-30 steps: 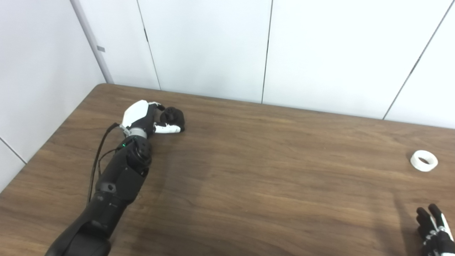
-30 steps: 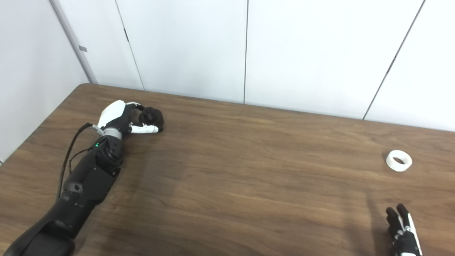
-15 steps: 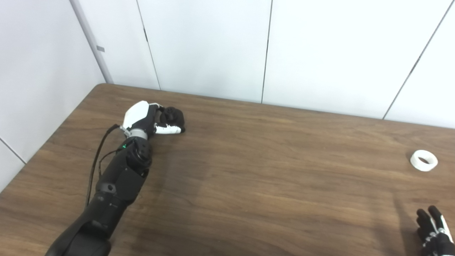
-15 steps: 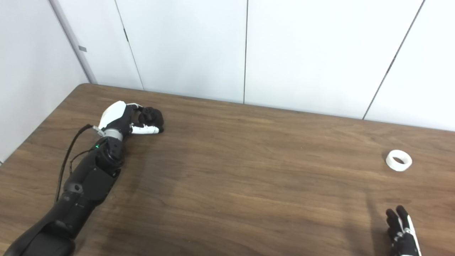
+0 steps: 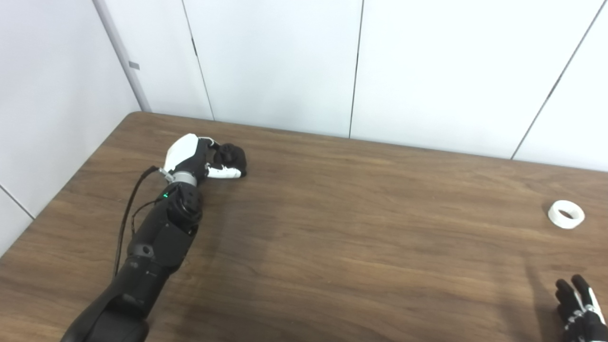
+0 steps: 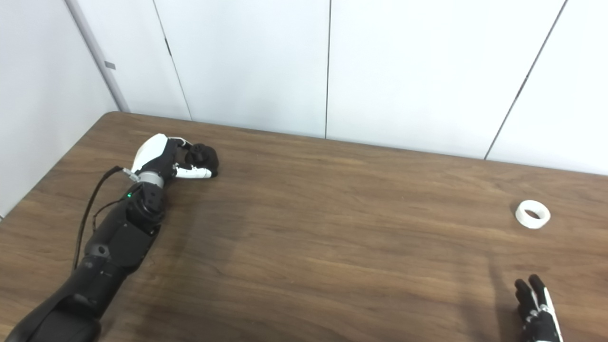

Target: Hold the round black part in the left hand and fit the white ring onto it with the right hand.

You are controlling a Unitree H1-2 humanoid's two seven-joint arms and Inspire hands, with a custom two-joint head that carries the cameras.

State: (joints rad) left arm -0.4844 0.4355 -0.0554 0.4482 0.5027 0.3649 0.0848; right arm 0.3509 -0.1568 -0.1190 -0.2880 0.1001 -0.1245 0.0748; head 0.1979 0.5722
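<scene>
little has been moved since a second ago. on the brown wooden counter (image 5: 332, 237), the round black part (image 5: 232, 154) is grasped by the left hand (image 5: 197, 156) far left; right hand (image 5: 577, 308) fingers (image 5: 565, 290) are spread, released; the white ring (image 5: 566, 214) lies apart.

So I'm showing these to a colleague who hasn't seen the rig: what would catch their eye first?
Probably the left hand, stretched to the far left of the brown table, its fingers wrapped around the round black part. Next, the small white ring lying alone near the right edge. The right hand barely shows at the bottom right corner, fingers apart and holding nothing.
</scene>
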